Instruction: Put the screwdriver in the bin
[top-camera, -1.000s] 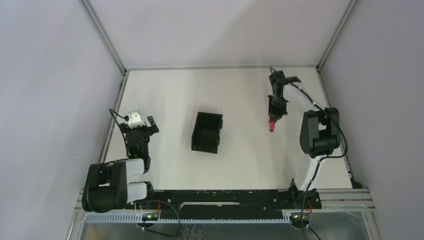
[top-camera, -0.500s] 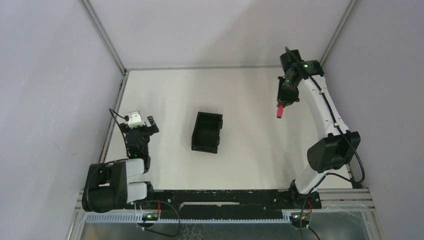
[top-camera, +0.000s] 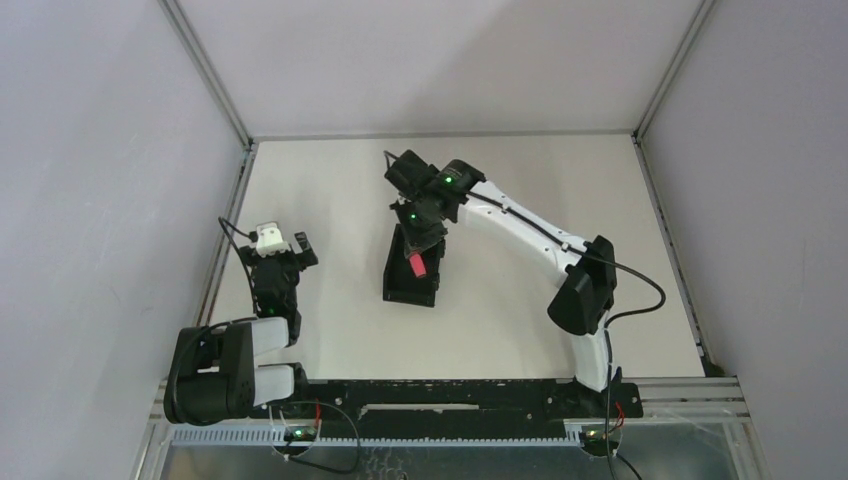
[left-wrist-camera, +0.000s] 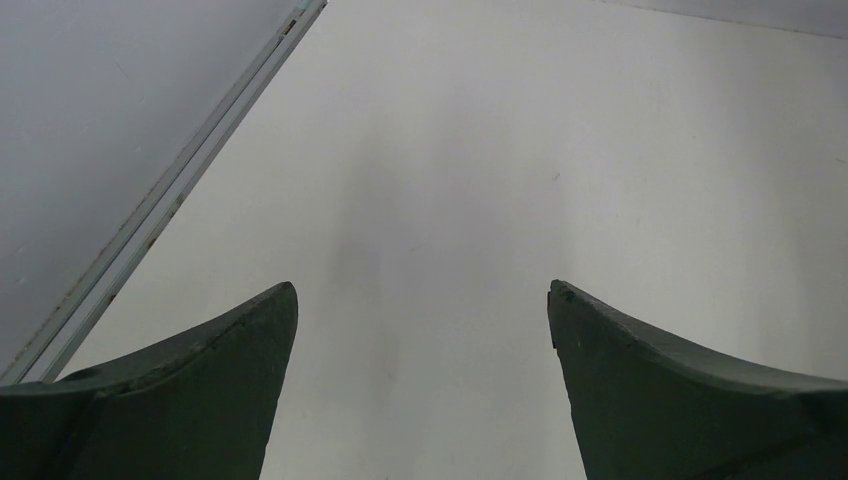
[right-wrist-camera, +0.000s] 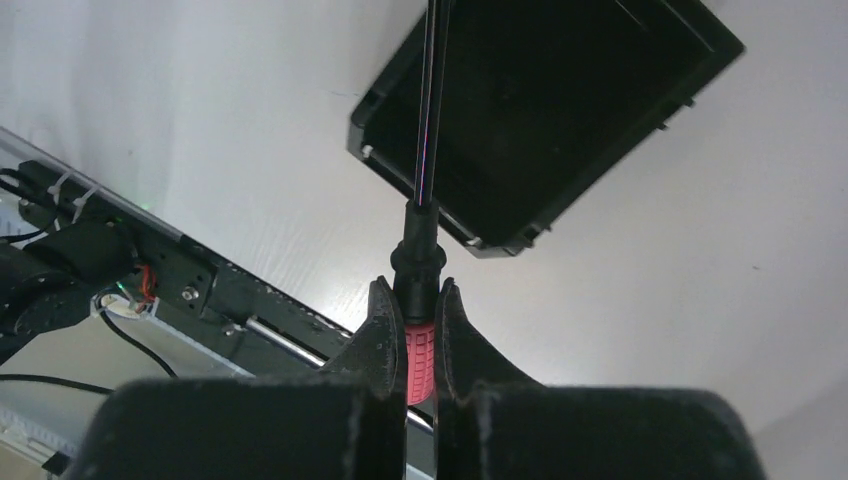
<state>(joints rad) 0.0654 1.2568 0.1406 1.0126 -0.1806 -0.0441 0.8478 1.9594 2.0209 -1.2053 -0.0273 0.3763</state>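
So the right fingers were clamped on the screwdriver by its red handle, shaft aimed at the bin just below. The left fingers sat open, well apart.

I see ribbed red plastic on the screwdriver handle, glossy dark shaft, matt black plastic bin, smooth matt table

You are looking at a robotics lab test cell, not a home or shop. Plain grey panels box in the white tabletop at the frame's left, top and right, joined by bare metal struts. Along the bottom edge run a black mounting rail and a slotted cable duct, with a robot arm bolted at each end.
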